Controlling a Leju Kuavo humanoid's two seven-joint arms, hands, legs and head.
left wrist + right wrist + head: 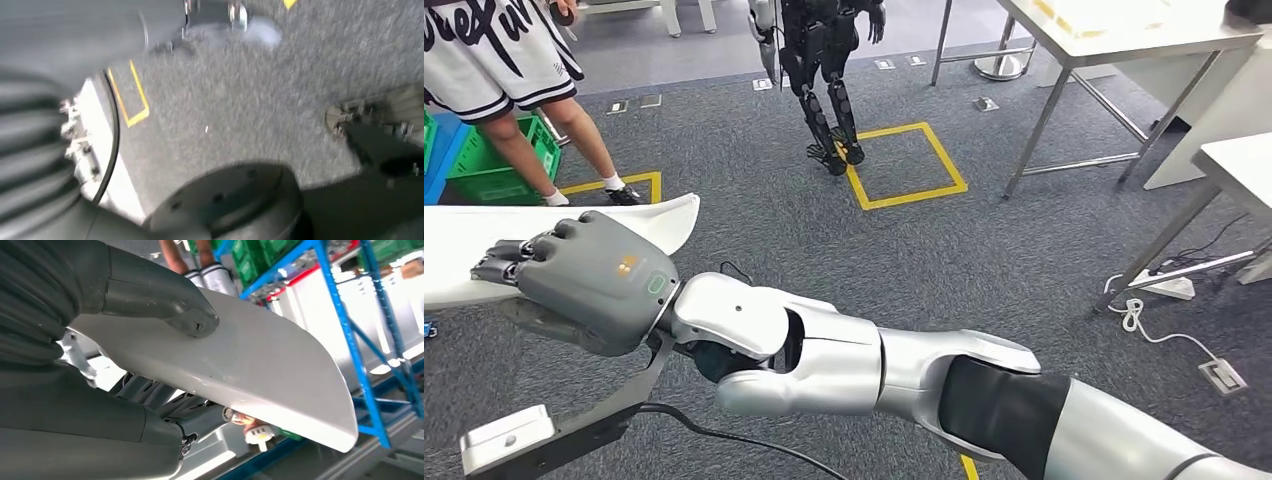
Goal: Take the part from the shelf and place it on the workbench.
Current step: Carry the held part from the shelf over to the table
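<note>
While the right arm (874, 365) stretches across the lower frame from the right edge toward the left, its right hand (589, 280) sits at the left side of the head view, knuckles up, clamped on the white part (464, 250). In the right wrist view the thumb (165, 307) presses on one face of the curved panel and the dark fingers (160, 397) lie against the other. At the upper left a person (514, 70) stands on the grey carpet beside a green crate (494, 165); what it holds cannot be made out. Upper centre, another robot (824, 70) stands by a yellow floor square (904, 165). Upper right stands a metal-legged table (1124, 40). The left wrist view is blurred, so whether the left hand is apart or together cannot be told.
</note>
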